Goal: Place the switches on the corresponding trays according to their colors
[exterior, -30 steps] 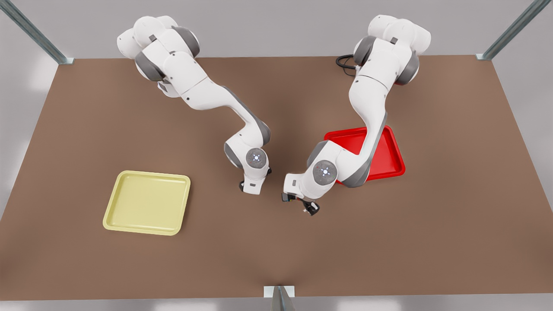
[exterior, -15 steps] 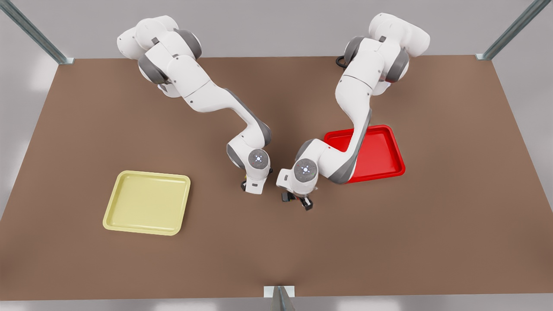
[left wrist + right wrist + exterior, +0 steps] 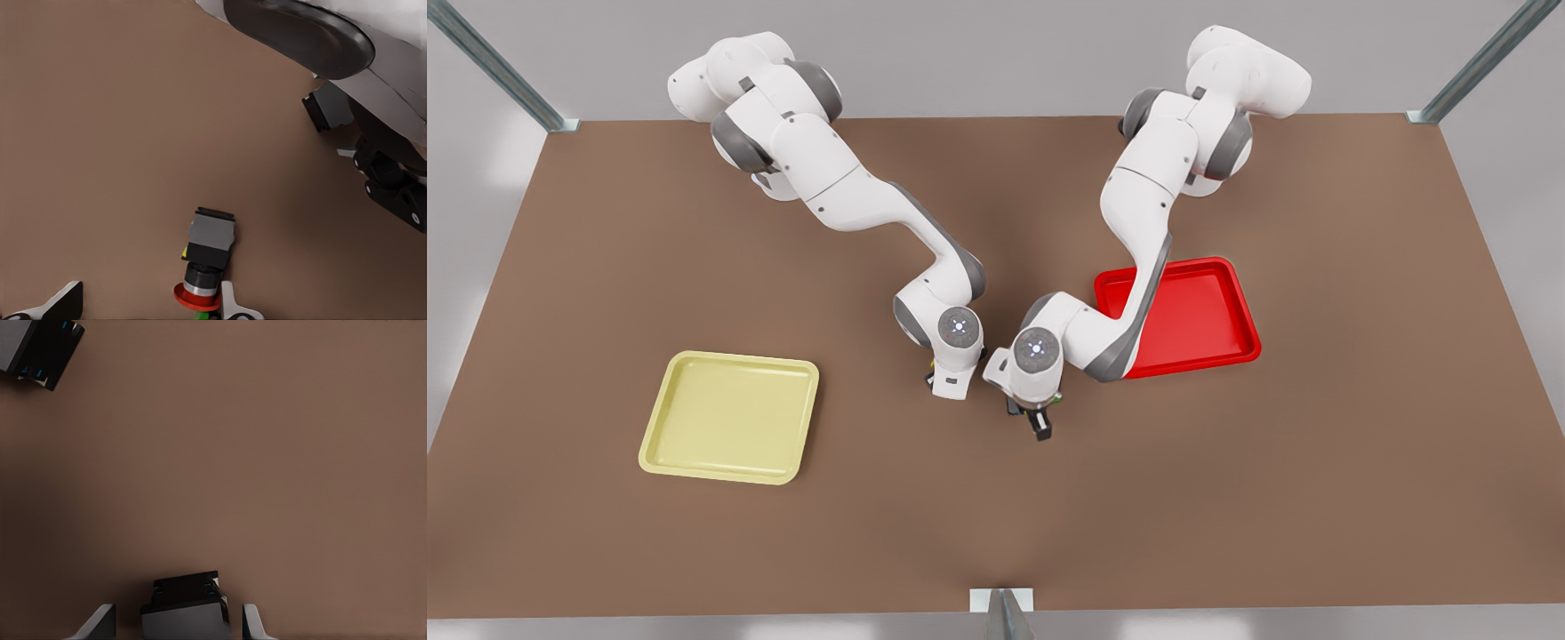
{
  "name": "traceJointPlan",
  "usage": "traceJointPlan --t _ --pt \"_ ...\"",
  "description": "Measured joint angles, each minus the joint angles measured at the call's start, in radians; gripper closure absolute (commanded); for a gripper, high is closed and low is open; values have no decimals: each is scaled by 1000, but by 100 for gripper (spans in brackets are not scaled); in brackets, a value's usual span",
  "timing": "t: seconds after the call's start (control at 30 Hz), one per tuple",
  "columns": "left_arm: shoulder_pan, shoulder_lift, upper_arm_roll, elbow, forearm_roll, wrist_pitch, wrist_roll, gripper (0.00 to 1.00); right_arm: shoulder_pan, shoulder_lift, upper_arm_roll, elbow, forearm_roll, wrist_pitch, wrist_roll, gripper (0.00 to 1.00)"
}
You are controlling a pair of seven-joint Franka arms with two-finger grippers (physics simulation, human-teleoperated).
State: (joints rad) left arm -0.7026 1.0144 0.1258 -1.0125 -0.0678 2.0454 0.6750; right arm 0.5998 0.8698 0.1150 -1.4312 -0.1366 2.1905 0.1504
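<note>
A switch with a dark body and a red cap (image 3: 203, 263) lies on the table between my left gripper's (image 3: 148, 308) open fingers, close to one fingertip (image 3: 230, 305). A sliver of green shows at the cap's edge. In the front view this left gripper (image 3: 1040, 425) hangs low at the centre, near the red tray (image 3: 1209, 320). My right gripper (image 3: 177, 623) is open around a dark switch body (image 3: 183, 607) whose cap is hidden. In the front view the right gripper (image 3: 937, 383) sits beside the left one. The yellow tray (image 3: 729, 418) lies at the front view's left.
Another dark switch body (image 3: 40, 350) lies farther off in the right wrist view. The right arm's hand (image 3: 383, 180) looms close in the left wrist view. Bare brown table surrounds both trays, and metal posts stand at the table's corners.
My left arm swung its gripper toward the front view's left, closing on the right gripper, and uncovered more of the red tray. The right arm barely moved.
</note>
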Motion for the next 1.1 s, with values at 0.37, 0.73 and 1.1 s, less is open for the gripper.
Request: traceJointPlan --t 0.37,0.73,1.1 --pt "-15 51 21 27 -1 61 -2 0 -2 -2 0 0 1 6 0 44" --pt "-21 70 21 28 -1 78 0 0 -8 -6 0 -1 0 3 -9 44" --pt "-58 83 66 51 -41 79 -48 0 -14 -8 -1 -5 3 -4 -11 52"
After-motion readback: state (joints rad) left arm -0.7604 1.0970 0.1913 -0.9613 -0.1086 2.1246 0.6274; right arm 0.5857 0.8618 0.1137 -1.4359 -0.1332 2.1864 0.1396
